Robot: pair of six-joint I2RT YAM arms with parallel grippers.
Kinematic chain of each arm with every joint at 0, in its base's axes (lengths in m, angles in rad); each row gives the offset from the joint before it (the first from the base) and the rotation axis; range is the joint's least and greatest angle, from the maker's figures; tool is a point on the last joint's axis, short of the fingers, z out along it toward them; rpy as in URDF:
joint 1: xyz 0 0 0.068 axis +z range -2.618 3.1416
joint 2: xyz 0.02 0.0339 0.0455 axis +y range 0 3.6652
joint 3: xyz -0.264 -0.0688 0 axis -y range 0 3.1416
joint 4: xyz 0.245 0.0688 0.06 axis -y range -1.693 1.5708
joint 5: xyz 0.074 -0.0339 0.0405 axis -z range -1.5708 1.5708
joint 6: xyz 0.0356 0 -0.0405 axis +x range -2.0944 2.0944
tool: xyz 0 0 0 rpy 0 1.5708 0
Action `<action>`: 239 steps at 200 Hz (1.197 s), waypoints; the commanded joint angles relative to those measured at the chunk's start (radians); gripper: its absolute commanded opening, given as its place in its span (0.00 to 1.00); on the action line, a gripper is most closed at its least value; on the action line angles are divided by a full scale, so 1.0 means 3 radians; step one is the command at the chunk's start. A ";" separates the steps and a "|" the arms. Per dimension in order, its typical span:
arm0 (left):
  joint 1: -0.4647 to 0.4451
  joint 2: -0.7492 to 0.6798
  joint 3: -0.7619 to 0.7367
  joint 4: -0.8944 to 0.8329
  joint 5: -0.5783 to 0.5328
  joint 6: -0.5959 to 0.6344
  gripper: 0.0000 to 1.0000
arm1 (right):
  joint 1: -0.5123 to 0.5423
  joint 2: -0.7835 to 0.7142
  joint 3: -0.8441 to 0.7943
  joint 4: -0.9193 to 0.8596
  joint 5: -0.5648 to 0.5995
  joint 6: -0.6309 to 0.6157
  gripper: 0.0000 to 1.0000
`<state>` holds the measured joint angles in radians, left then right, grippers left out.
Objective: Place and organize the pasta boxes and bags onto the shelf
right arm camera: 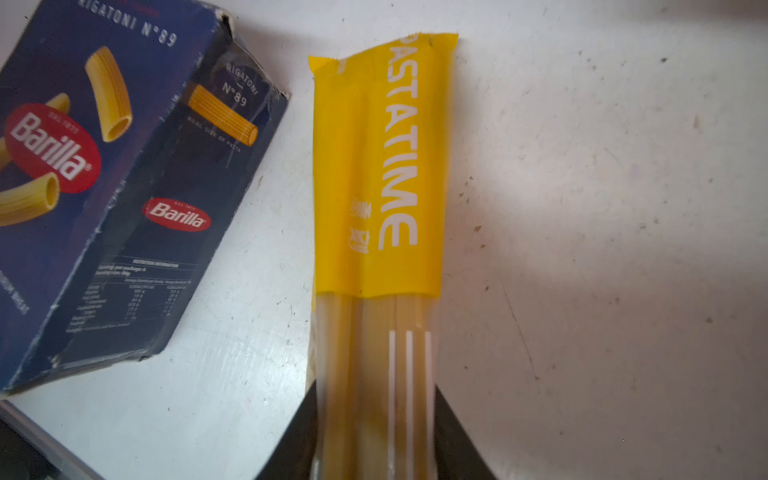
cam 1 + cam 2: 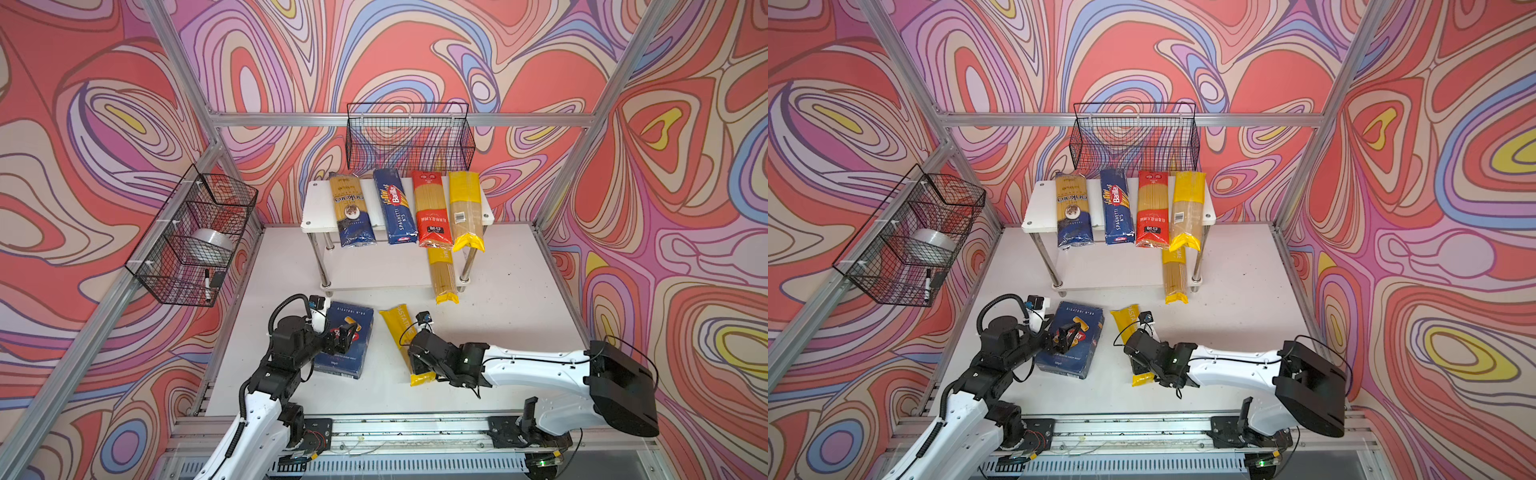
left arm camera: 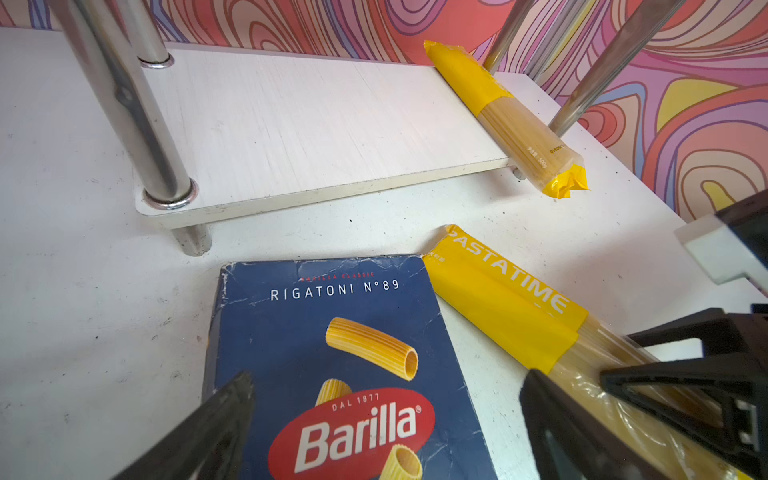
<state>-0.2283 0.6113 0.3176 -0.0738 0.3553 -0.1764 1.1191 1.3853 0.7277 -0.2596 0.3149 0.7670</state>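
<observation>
**Shelf.** A small white two-tier shelf (image 2: 320, 203) on chrome tube legs is shown at the back of the pale worktop (image 2: 498, 332). Four packs are laid side by side on its top board, each lengthwise front to back, with the near ends overhanging the front edge. From left to right these are:
- a gold-and-navy plastic "ankara" bag (image 2: 351, 208);
- a long narrow dark blue cardboard spaghetti box (image 2: 395, 208);
- a red-and-clear plastic bag with a black label (image 2: 430, 212);
- a yellow-and-clear plastic bag with a barcode label (image 2: 465, 212).

A second yellow-and-clear plastic bag (image 2: 442, 274) is seen at the right end of the lower board, its near end projecting over the worktop.

**Worktop.** Two packs are left in front of the shelf. A wide flat dark blue cardboard rigatoni box (image 2: 345, 361) lies face up on the left. Just beside it on the right, a long yellow-and-clear plastic PASTATIME bag (image 2: 398, 327) lies flat, with its yellow printed end turned toward the shelf.

**Arms.** The left pincer (image 2: 347, 332) is held above the face of the rigatoni box. In the left wrist view its fingers are spread wide and nothing is held between them. The right pincer (image 1: 375, 388) is set over the clear portion of the PASTATIME bag. In the right wrist view its two black fingers are pressed against the opposite long sides, so the bag is gripped while it rests on the worktop.

**Surroundings.** Two black wire mesh baskets are hung on the frame, one behind the shelf (image 2: 409, 137) and one on the left wall (image 2: 166, 266).
</observation>
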 commanded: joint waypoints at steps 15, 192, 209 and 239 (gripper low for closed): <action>-0.0011 0.0026 0.0030 0.0064 -0.0014 0.0000 1.00 | 0.0019 -0.0323 0.0256 0.0099 0.0416 -0.0172 0.00; -0.0010 0.0013 0.0025 0.0060 -0.0025 -0.0008 1.00 | 0.0017 0.0500 0.0393 -0.0233 0.0004 -0.0557 0.98; -0.0011 0.0017 0.0025 0.0062 -0.0015 0.0000 1.00 | 0.0013 0.0569 0.0392 -0.0239 0.0018 -0.0588 0.98; -0.0010 0.0013 0.0025 0.0057 -0.0014 0.0000 1.00 | 0.0013 0.0681 0.0375 -0.0165 0.0027 -0.0628 0.98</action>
<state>-0.2283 0.6186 0.3176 -0.0715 0.3550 -0.1764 1.1206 1.5570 0.8368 -0.3172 0.3214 0.6033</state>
